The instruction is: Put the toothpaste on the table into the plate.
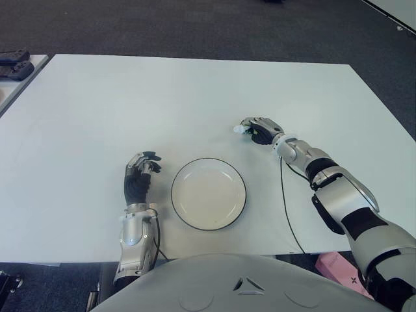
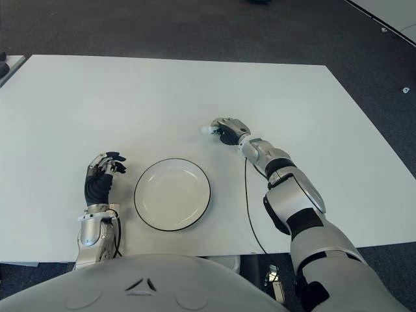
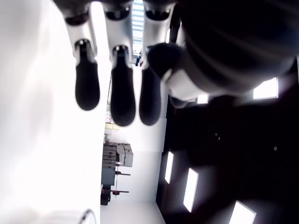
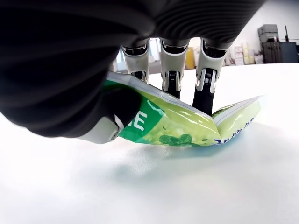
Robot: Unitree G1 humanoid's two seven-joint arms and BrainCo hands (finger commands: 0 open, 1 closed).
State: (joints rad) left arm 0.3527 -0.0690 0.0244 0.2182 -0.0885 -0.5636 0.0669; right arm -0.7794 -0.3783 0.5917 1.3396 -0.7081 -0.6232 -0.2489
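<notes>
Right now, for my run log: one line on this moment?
right hand: shut on toothpaste, on table | left hand: open, left of plate | plate: empty

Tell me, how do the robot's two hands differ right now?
The right hand reaches out beyond the plate with its fingers closed on the green toothpaste; the left hand holds nothing. The right arm stretches far over the table; the left hand shows near the table's front edge, left of the plate. Both have dark fingers.

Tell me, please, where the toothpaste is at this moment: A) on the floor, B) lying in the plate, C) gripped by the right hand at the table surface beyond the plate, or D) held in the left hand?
C: the right hand is closed around the green toothpaste on the table, while the plate holds nothing.
</notes>
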